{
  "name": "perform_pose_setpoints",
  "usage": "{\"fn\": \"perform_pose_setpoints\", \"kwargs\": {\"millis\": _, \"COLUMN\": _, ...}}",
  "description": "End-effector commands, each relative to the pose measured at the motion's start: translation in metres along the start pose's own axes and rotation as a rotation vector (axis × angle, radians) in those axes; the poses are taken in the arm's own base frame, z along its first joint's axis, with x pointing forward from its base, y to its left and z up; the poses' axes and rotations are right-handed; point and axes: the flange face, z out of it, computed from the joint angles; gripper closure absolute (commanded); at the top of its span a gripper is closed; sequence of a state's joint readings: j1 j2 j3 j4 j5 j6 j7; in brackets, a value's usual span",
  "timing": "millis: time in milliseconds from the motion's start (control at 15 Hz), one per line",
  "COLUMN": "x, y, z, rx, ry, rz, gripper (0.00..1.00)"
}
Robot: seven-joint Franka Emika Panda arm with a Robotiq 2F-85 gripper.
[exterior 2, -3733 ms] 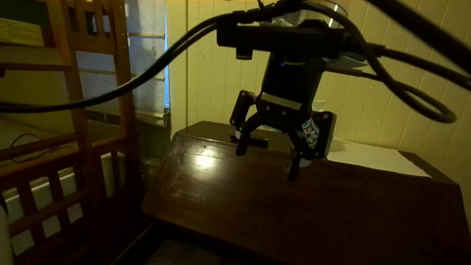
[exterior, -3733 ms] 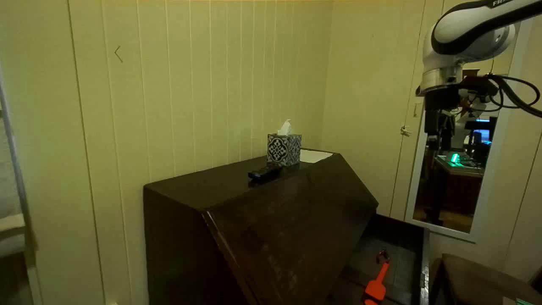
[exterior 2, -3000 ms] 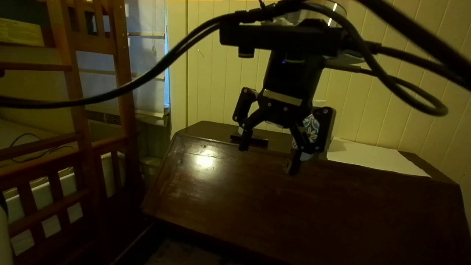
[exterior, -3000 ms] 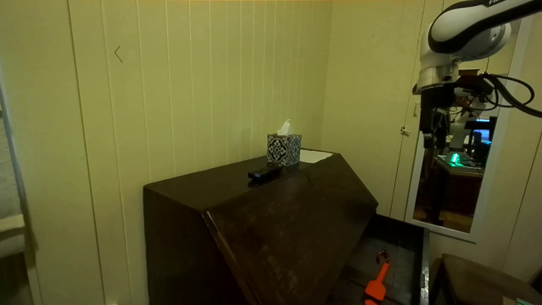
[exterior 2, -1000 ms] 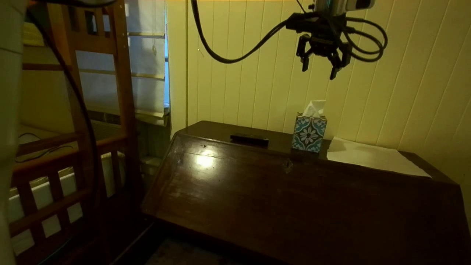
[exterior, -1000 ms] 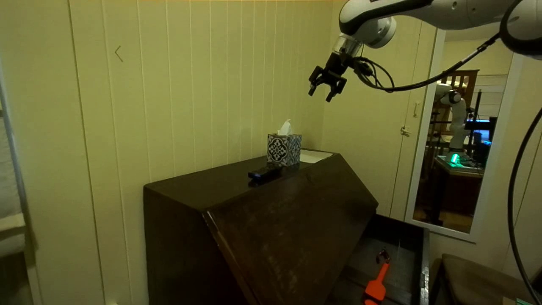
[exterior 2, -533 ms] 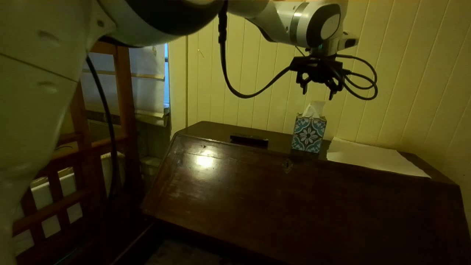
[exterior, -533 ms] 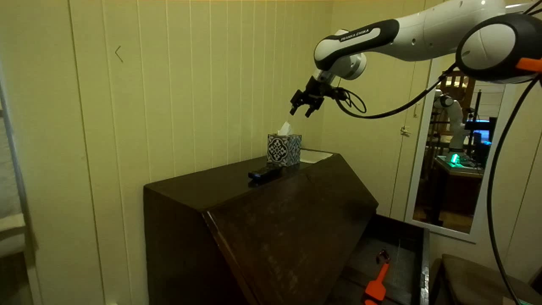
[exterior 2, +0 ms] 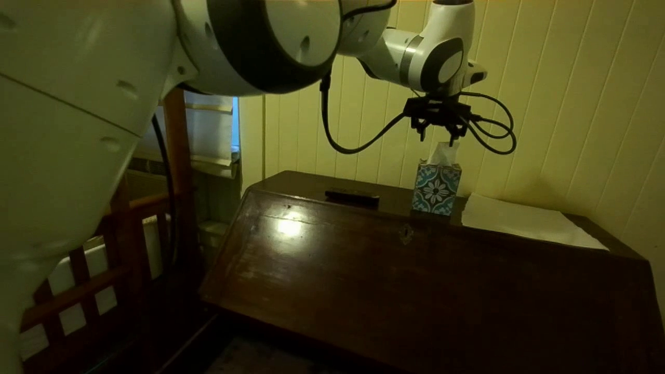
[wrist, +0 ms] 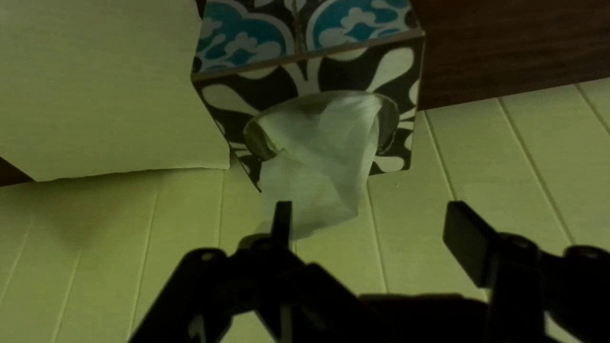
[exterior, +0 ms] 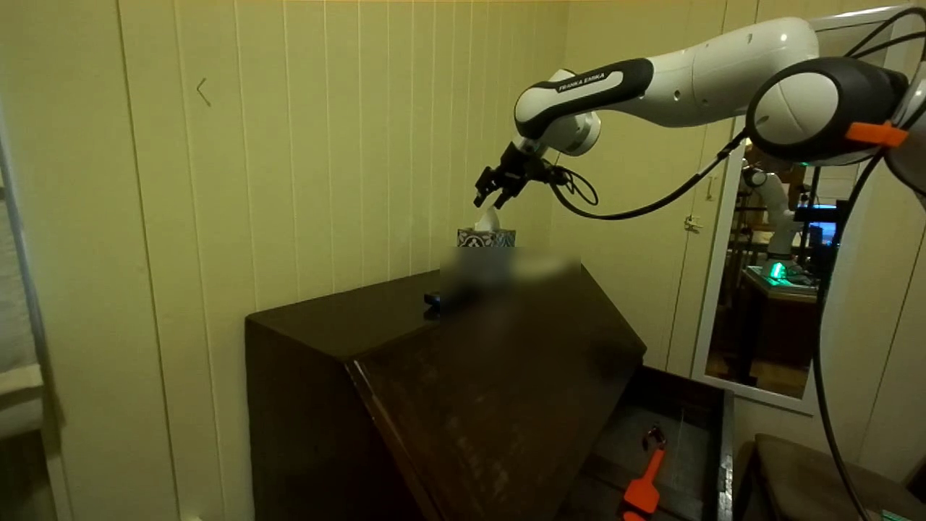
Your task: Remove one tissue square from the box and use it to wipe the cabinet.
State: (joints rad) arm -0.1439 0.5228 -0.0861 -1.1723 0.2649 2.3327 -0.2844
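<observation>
Hanging lower than half a second ago: claw (exterior 2: 436, 140), fingers (wrist: 469, 243) parted.
White tissue (wrist: 324, 157), protruding from floral-patterned tissue box (exterior 2: 436, 188), now near the fingers; contact unclear.

Dark cabinet top (exterior 2: 302, 184) — tissue box (exterior 2: 436, 189) upright between black remote (exterior 2: 352, 197) and white sheet (exterior 2: 524, 221).

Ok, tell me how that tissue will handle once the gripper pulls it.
The tissue will probably fold limply, since its loose end is creased. It looks thin, so it might tear if tugged hard. The box could tip or lift with it, standing narrow and upright on the cabinet.
</observation>
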Motion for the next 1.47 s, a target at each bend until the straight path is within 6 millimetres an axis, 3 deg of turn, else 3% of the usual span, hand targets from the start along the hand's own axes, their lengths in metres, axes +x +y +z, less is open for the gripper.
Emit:
{"fn": "perform_pose_setpoints", "kwargs": {"millis": 0, "x": 0.005, "y": 0.006, "z": 0.007, "rx": 0.002, "ry": -0.017, "rz": 0.007, "gripper": 0.50}}
{"fn": "perform_pose_setpoints", "kwargs": {"millis": 467, "x": 0.006, "y": 0.013, "z": 0.013, "rx": 0.009, "ry": -0.024, "rz": 0.023, "gripper": 0.98}}
{"fn": "perform_pose_setpoints", "kwargs": {"millis": 800, "x": 0.010, "y": 0.015, "z": 0.008, "rx": 0.002, "ry": -0.011, "rz": 0.028, "gripper": 1.00}}
{"fn": "perform_pose_setpoints", "kwargs": {"millis": 1400, "x": 0.052, "y": 0.014, "z": -0.061, "rx": 0.092, "ry": 0.341, "rz": 0.134, "gripper": 1.00}}
